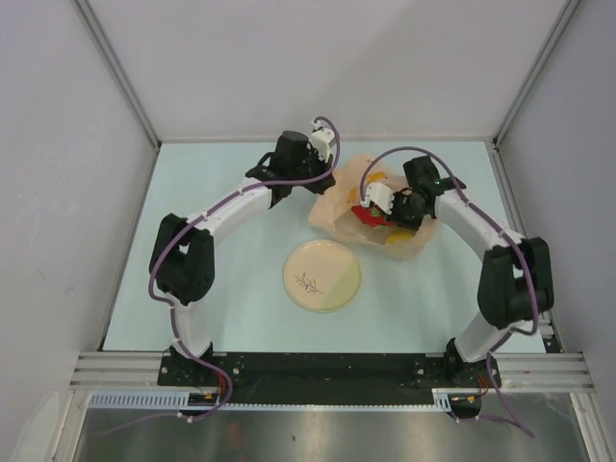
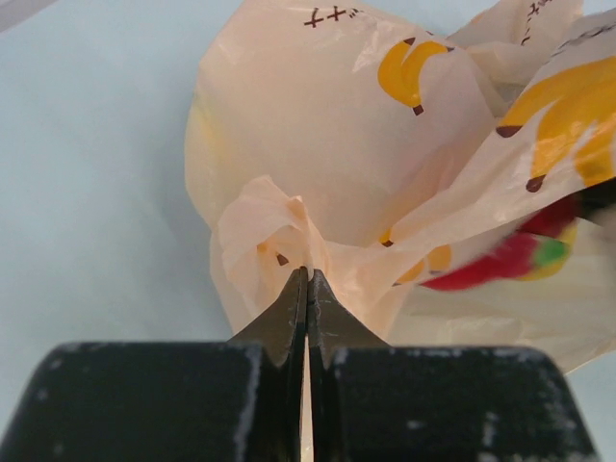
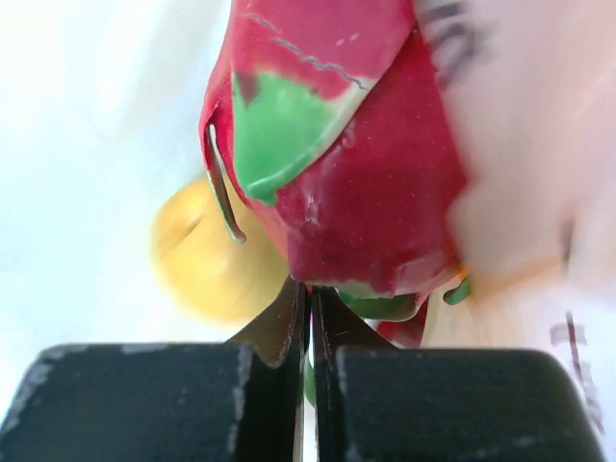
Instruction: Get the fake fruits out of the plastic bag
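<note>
The pale orange plastic bag [image 1: 339, 204] lies crumpled at the table's far middle, its mouth open toward the right arm. My left gripper [image 1: 328, 181] is shut on a fold of the bag's edge [image 2: 289, 226]. My right gripper [image 1: 370, 212] reaches into the bag and is shut on the lower green-leafed end of the glossy red fruit [image 3: 346, 164], which also shows in the top view [image 1: 364, 215] and the left wrist view [image 2: 500, 260]. A round yellow lemon [image 3: 207, 255] lies behind the red fruit inside the bag. The banana and grapes are hidden.
A round cream plate [image 1: 296, 284] with a leaf sprig drawing lies in front of the bag, nearer the arm bases. Grey walls and metal posts bound the table on three sides.
</note>
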Robot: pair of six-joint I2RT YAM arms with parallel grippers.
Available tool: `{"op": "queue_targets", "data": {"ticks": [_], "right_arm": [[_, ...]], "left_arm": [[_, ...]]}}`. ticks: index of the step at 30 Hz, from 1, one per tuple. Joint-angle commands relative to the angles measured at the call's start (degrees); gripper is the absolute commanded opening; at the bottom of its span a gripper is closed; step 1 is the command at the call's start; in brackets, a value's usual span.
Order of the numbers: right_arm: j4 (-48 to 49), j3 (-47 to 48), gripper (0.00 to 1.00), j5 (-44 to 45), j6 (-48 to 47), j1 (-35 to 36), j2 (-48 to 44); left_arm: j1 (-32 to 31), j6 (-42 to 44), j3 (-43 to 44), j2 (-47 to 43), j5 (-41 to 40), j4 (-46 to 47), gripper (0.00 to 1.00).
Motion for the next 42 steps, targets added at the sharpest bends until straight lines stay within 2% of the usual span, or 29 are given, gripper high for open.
{"op": "queue_targets", "data": {"ticks": [1,9,14,17,20,21,23,25,27,28,31,35,36,38,42], "right_arm": [[-2.53,1.45,0.0,0.54,-6.23,4.17,-12.67],[-4.29,0.13,0.0,1.43,-7.75,7.87,-18.48],[2.19,-2.15,0.0,0.02,-5.38,10.06,-21.99],[5.1,-2.24,0.0,1.51,-4.67,15.59,-24.62],[5.72,-3.55,0.0,6.95,-8.88,23.5,-26.04],[5.64,-5.3,0.0,11.49,-12.11,27.52,-26.04],[6.42,-6.98,0.0,16.77,-13.8,30.18,-25.96],[6.17,-8.83,0.0,19.0,-16.0,32.83,-25.52],[6.95,-10.14,0.0,21.37,-17.06,34.23,-24.56],[8.26,-10.5,0.0,22.16,-18.11,35.72,-24.03],[11.77,-10.94,0.0,24.62,-19.17,37.57,-20.78],[16.62,-10.94,0.0,24.28,-18.91,39.24,-16.47],[17.41,-10.94,0.0,23.58,-18.65,39.6,-15.51],[18.82,-11.03,0.0,21.22,-18.04,40.3,-13.05],[20.84,-10.94,0.0,18.92,-18.38,41.01,-7.68]], "left_arm": [[-0.33,0.11,2.5,-1.94,1.02,1.03,0.0],[-0.33,-2.08,5.32,-1.32,2.6,1.55,0.0],[-0.33,-0.87,5.67,-2.73,2.87,1.47,0.0],[0.02,0.02,5.24,-3.34,2.69,0.33,0.01],[0.63,0.2,4.45,-4.4,3.13,-0.11,0.04],[0.81,0.2,4.27,-5.1,3.04,-0.37,0.05],[0.81,0.2,3.57,-5.98,3.13,-0.46,0.17],[0.9,0.63,3.82,-6.86,3.65,-1.07,0.38],[1.16,0.81,4.53,-8.34,3.14,-3.09,0.48],[1.34,0.29,4.18,-9.4,1.39,-3.36,0.58],[2.92,-0.59,1.29,-15.88,-0.99,-3.19,0.76],[7.74,-2.26,-1.53,-25.3,-0.22,-8.61,0.89],[8.71,-2.78,-2.66,-27.14,0.57,-9.51,0.94],[11.43,-2.97,-8.45,-34.17,2.41,-10.65,0.95],[13.03,0.45,-19.62,-44.9,3.83,-12.06,0.98]]}}
